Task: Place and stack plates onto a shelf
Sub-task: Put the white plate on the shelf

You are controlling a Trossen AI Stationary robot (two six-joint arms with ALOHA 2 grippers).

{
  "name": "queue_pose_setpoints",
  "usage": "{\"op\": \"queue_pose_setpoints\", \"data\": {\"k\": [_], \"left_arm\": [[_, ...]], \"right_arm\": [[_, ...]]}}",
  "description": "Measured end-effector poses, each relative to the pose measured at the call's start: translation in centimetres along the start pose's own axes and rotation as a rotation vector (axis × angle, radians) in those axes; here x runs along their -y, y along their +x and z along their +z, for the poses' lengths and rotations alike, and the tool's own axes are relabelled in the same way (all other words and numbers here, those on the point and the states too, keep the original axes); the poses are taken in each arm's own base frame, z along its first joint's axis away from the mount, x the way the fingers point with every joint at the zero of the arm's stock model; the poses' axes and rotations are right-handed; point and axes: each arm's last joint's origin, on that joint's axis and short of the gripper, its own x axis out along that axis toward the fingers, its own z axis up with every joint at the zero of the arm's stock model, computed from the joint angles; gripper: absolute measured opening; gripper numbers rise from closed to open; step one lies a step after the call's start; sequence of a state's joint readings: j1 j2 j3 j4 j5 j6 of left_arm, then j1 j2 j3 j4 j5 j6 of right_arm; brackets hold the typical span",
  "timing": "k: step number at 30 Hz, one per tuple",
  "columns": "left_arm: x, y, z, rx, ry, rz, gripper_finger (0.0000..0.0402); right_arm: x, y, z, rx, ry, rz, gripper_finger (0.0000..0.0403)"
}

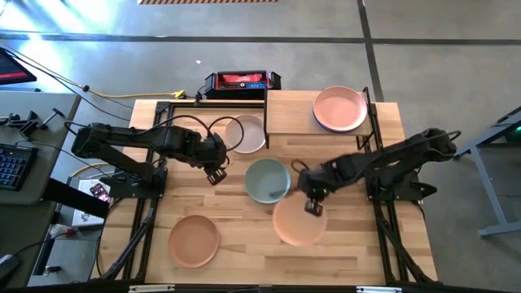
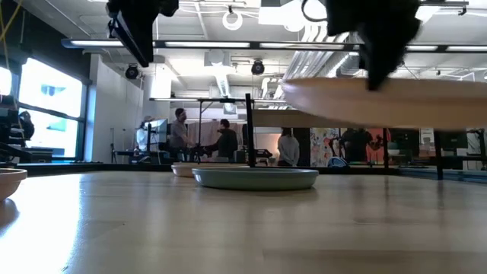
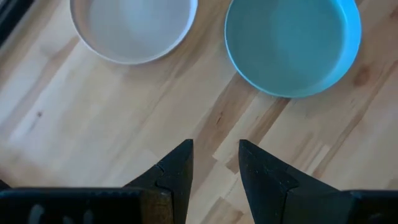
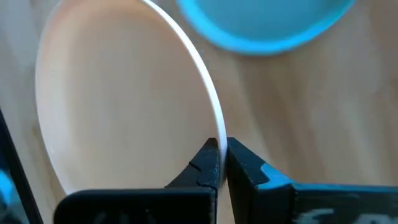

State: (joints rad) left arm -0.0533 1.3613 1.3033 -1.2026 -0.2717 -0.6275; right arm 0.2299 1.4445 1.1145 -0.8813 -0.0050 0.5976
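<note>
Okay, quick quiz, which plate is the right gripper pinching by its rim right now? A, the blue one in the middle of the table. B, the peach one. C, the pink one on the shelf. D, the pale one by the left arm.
B: the right gripper is shut on the rim of the peach plate, and the low view shows that plate off the table.

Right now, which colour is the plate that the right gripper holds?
Peach. The plate, pinched at its rim by the right gripper, shows best in the right wrist view.
</note>
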Motion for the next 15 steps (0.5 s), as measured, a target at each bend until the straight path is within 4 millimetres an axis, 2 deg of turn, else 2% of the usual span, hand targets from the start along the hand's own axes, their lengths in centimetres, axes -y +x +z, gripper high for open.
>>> {"op": "queue_pose_setpoints", "data": {"k": [8,15], "left_arm": [[-0.8,0.2,0.5,-0.003,0.135,0.019,0.0115],[-2.0,0.5,1.2,0.005,0.232,0.073,0.0115]], "right_arm": [[3.8,-4.1,5.2,0.176,0.156,-0.02,0.0],[8.6,-7.4,8.3,0.327,0.285,-0.099,0.0]]}}
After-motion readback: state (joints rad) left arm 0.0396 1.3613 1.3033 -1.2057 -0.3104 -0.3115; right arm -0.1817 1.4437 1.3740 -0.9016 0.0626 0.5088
